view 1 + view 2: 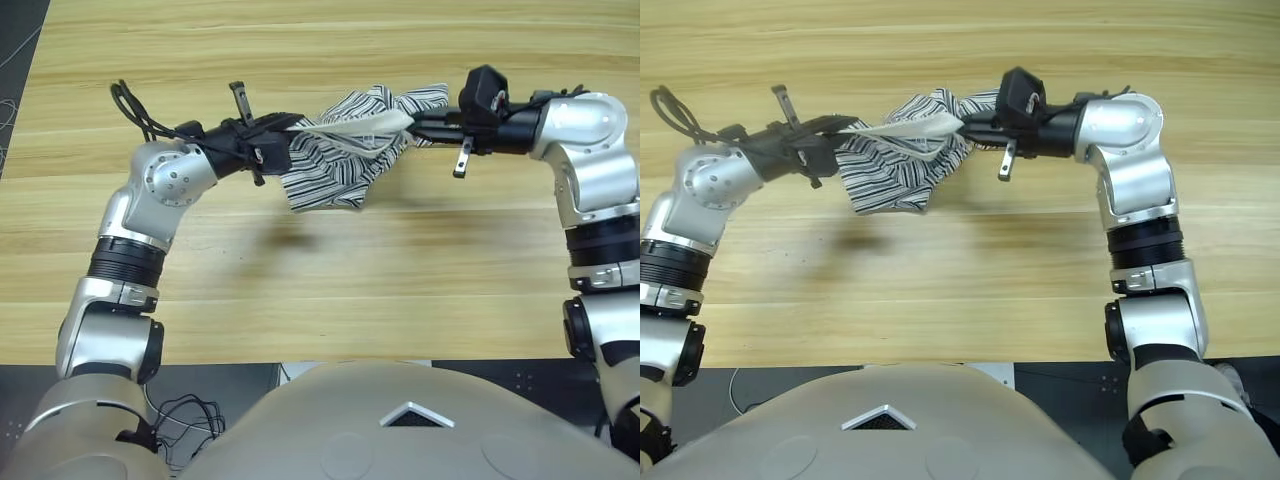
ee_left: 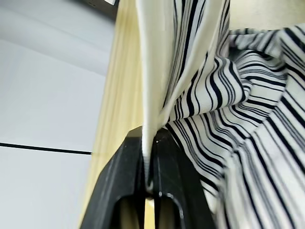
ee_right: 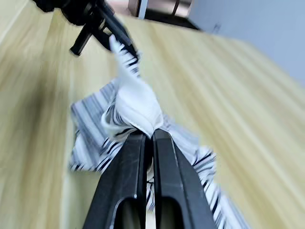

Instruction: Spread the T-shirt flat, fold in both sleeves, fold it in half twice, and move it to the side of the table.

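A black-and-white striped T-shirt (image 1: 335,160) with a white edge hangs bunched above the wooden table (image 1: 320,270), stretched between both arms. My left gripper (image 1: 296,124) is shut on the shirt's white edge at the left end, with the fabric pinched between its black fingers (image 2: 164,171). At the right end my right gripper (image 1: 412,123) is shut on the same white fabric; its fingers (image 3: 136,157) press together on the cloth. The loose striped body (image 1: 895,180) droops below the held edge toward the table.
The light wooden table (image 1: 960,290) spreads out in front of and behind the shirt. Its front edge (image 1: 300,362) lies close to me. A dark floor strip with cables (image 1: 20,60) borders the table at the far left.
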You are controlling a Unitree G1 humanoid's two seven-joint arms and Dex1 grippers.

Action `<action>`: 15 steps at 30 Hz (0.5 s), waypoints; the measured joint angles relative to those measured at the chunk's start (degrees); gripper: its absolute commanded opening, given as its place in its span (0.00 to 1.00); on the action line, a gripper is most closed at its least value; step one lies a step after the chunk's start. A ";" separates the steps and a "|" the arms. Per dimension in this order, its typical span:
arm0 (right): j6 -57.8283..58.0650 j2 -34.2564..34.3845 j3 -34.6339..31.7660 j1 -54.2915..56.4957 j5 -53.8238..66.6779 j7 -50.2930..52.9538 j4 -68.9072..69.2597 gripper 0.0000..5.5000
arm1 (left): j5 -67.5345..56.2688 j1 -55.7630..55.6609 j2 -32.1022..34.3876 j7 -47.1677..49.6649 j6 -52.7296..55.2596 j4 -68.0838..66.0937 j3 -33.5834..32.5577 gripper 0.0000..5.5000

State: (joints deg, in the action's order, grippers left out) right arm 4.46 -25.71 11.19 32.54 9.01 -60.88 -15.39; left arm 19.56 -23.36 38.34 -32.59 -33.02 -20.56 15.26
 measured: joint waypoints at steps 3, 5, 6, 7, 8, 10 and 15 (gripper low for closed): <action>-5.84 3.60 -1.62 11.69 -4.13 9.91 -9.86 0.02 | -1.09 -9.80 2.07 -0.85 0.63 -1.36 -2.53 0.02; -10.17 5.55 -1.95 18.10 -6.08 14.31 -17.63 0.02 | 0.32 -15.98 2.58 -0.53 0.93 -5.29 -2.55 0.02; -12.66 6.89 -1.94 22.38 -7.84 17.53 -23.65 0.02 | 2.25 -19.91 2.54 0.12 1.37 -9.08 -2.16 0.02; -14.99 8.01 -1.89 26.18 -9.38 20.10 -28.45 0.02 | 3.82 -23.55 2.44 0.98 1.55 -12.42 -1.73 0.02; -16.97 8.86 -1.79 29.44 -10.59 22.66 -32.80 0.02 | 5.26 -26.75 2.17 2.19 1.59 -15.62 -1.23 0.02; -19.40 9.93 -1.40 37.04 -13.86 29.47 -42.39 0.02 | 10.15 -35.14 1.06 6.23 2.79 -24.94 1.39 0.02; -18.52 10.08 -1.46 54.26 -20.16 46.54 -58.69 0.02 | 21.89 -58.18 -3.12 21.67 11.29 -48.05 9.04 0.02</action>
State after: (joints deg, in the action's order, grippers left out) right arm -14.05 -15.62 9.72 86.81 -11.15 -14.34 -74.08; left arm 41.44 -81.53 35.23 -10.92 -21.73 -68.62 24.30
